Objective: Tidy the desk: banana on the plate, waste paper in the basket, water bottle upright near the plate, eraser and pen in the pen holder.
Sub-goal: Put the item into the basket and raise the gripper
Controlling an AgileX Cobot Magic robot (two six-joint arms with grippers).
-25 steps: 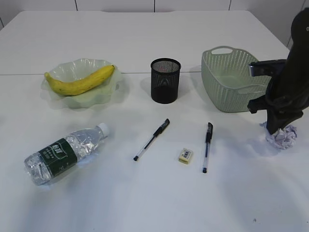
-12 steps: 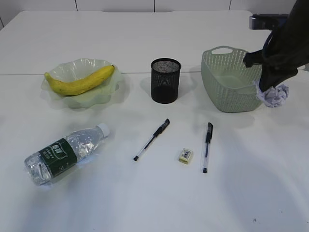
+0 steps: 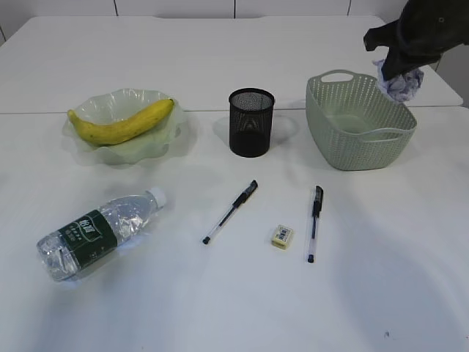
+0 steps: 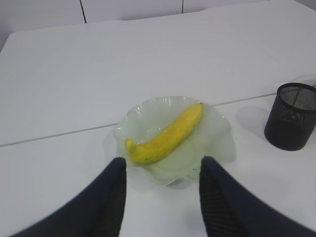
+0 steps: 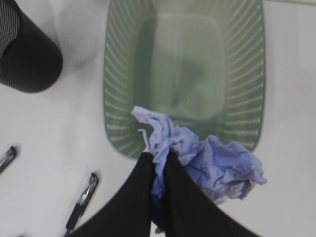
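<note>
The step in hand is the waste paper: the right gripper (image 5: 157, 182) is clamped on the crumpled waste paper (image 3: 399, 81), holding it in the air above the basket's (image 3: 322, 128) far right rim. In the right wrist view the wad (image 5: 207, 165) hangs over the near wall of the basket (image 5: 118, 89), so it may not be fully over the opening; that is hard to judge from this angle. The next move calls for carrying the paper a little further over the hollow and then letting go. The left gripper (image 4: 160, 192) stands half open and empty, in the air on the near side of the plate (image 4: 217, 133), where the banana (image 4: 165, 138) already lies. The water bottle (image 3: 99, 235) lies on its side, well apart from the plate, and the eraser (image 3: 281, 236) and two pens (image 3: 230, 212) are on the table in front of the pen holder (image 3: 250, 122).
</note>
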